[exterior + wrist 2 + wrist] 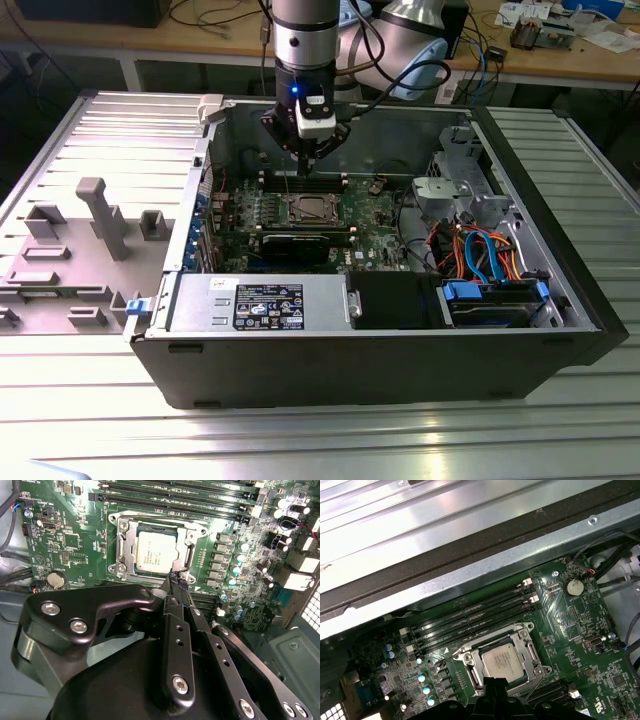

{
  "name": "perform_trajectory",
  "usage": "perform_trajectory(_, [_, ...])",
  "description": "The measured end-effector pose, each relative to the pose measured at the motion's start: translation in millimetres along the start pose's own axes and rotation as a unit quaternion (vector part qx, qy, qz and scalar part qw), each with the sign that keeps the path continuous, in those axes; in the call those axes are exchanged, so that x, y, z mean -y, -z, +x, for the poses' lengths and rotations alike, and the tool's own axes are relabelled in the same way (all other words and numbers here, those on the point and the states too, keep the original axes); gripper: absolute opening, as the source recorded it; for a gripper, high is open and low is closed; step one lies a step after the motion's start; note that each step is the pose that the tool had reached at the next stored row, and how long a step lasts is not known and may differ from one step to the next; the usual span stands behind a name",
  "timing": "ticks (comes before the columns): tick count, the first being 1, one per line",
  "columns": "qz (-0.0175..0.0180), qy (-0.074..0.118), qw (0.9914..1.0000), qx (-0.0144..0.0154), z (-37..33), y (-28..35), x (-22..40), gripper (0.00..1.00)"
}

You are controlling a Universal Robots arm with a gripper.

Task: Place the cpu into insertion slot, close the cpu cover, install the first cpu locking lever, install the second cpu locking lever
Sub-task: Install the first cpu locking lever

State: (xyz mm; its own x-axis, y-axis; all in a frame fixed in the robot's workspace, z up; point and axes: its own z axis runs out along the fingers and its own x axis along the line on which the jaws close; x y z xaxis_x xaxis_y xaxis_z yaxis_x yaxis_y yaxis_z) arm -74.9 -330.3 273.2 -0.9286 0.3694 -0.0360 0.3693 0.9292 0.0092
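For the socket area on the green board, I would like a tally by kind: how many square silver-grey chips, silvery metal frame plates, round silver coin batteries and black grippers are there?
Square silver-grey cpu: 1
Silvery metal-frame cpu cover: 1
Round silver coin battery: 1
Black gripper: 1
Total: 4
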Motion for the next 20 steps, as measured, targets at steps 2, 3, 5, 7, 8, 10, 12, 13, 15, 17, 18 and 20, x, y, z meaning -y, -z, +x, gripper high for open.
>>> perform_trajectory(2, [0.0,0.0,1.0,0.0,0.0,0.0,0.0,0.11])
perform_trajectory(3, [0.0,0.001,1.0,0.0,0.0,0.0,0.0,0.11])
perform_trajectory(5, [-0.0003,0.007,0.99997,-0.0001,0.3,0.0,0.1,0.11])
perform_trajectory(7, [-0.0008,0.022,0.99977,-0.0002,0.5,0.0,0.2,0.11])
perform_trajectory(8, [-0.001,0.028,0.99962,-0.0003,0.6,0.0,0.2,0.11])
perform_trajectory(10, [-0.0017,0.046,0.99893,-0.0004,0.6,0.0,0.2,0.11])
perform_trajectory(12, [-0.0022,0.063,0.99803,-0.0006,0.7,0.0,0.2,0.11])
perform_trajectory(13, [-0.0024,0.068,0.99767,-0.0006,0.7,0.0,0.3,0.11])
perform_trajectory(15, [-0.0027,0.076,0.99712,-0.0007,0.7,0.0,0.2,0.11])
perform_trajectory(17, [-0.0027,0.076,0.9971,-0.0007,0.6,0.0,0.3,0.11])
perform_trajectory(18, [-0.0027,0.076,0.99711,-0.0007,0.7,0.0,0.3,0.11])
perform_trajectory(20, [-0.0027,0.076,0.99711,-0.0007,0.7,0.0,0.3,0.11])
